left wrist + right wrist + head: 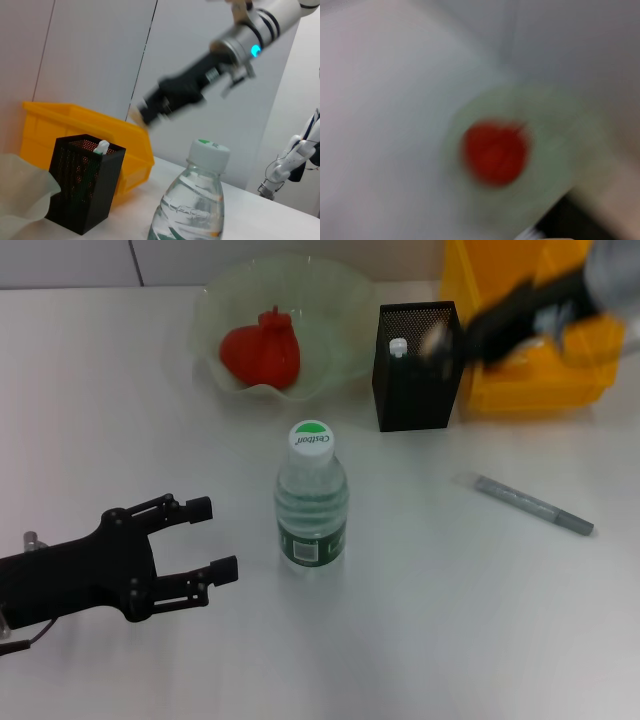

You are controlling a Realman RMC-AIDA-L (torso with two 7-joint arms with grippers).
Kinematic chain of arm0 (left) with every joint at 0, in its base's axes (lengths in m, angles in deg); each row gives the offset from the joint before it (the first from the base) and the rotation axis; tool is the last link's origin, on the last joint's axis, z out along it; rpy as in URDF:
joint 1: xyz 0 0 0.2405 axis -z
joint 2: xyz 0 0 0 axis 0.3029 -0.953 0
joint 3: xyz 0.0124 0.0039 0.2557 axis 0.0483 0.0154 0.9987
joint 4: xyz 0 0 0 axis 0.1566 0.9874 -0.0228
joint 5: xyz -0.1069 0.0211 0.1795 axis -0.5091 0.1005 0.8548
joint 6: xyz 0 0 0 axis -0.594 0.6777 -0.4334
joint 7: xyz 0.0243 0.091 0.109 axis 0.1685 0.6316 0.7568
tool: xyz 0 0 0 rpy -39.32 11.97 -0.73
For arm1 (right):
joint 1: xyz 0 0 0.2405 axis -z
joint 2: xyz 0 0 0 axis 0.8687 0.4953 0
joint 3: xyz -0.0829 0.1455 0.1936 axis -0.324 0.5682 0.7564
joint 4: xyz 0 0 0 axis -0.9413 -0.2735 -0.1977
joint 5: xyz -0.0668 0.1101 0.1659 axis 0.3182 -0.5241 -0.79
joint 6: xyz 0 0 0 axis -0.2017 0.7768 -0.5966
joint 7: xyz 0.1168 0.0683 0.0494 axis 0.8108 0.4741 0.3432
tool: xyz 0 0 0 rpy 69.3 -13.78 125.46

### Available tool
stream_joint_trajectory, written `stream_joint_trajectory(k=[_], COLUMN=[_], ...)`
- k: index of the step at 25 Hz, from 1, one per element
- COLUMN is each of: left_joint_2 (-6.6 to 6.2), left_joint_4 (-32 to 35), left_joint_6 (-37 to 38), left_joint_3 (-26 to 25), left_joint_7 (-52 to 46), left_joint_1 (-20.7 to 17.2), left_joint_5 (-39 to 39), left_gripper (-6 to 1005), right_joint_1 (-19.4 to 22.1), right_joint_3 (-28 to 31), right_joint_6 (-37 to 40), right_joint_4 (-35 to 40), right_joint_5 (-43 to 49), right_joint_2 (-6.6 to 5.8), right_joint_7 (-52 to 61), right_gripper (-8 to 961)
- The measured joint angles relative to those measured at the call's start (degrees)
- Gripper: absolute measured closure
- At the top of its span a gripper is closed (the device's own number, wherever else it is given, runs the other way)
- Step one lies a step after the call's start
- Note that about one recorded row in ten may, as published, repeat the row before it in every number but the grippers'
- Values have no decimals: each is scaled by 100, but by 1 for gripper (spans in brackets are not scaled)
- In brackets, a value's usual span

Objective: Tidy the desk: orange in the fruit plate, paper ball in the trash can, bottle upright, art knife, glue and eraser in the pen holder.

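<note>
Left gripper (205, 537): you see it low over the table's near left part, its fingers spread apart and holding nothing; its opening faces the bottle.
Bottle (312, 498): it stands upright near the middle of the table (450, 620), green-and-white cap on top, just beside the left gripper's fingertips but apart from them.
Right gripper (447, 338): you find it blurred above the far right part of the table, over the right rim of the pen holder; you cannot tell whether it is spread or clenched, but it is most likely holding something.
Pen holder (415, 370): black mesh box standing upright toward the far edge, right of the fruit plate; a white-capped item (398, 346) pokes up inside it at its left side.
Art knife (522, 504): grey, slim, lying flat on the table toward the right edge, on the near side of the pen holder and well apart from both grippers.
Fruit plate (340, 300): pale green wavy dish at the far edge; a red fruit (262, 348) rests inside it.
Yellow bin (540, 360): it stands at the far right corner, just behind and right of the pen holder.
</note>
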Motion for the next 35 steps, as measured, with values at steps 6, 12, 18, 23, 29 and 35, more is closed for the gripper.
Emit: stream_joint_trajectory(k=[6, 12, 18, 23, 29, 35], left_joint_2=[2, 17, 18, 18, 3, 7], left_joint_4=[0, -1, -1, -1, -1, 10], left_joint_6=[9, 16, 12, -8, 8, -10], left_joint_3=[9, 3, 0, -1, 0, 0], left_joint_7=[-29, -35, -35, -32, -40, -45], left_joint_1=[13, -12, -7, 16, 8, 33], left_joint_5=[0, 0, 0, 0, 0, 0], left_gripper=[155, 155, 155, 155, 155, 155], right_joint_1=[-780, -1339, -1282, -1116, -768, -287], right_joint_3=[358, 246, 146, 147, 101, -539], right_joint_6=[-1015, -1436, -1453, -1125, 840, 1131], right_joint_4=[-1292, -2556, -2507, -2030, -598, -872], right_joint_5=[339, 868, 844, 792, 904, 1346], right_joint_2=[-128, -19, -8, -6, -24, -5], right_joint_7=[168, 86, 59, 42, -244, -277], right_gripper=[665, 654, 643, 594, 377, 350])
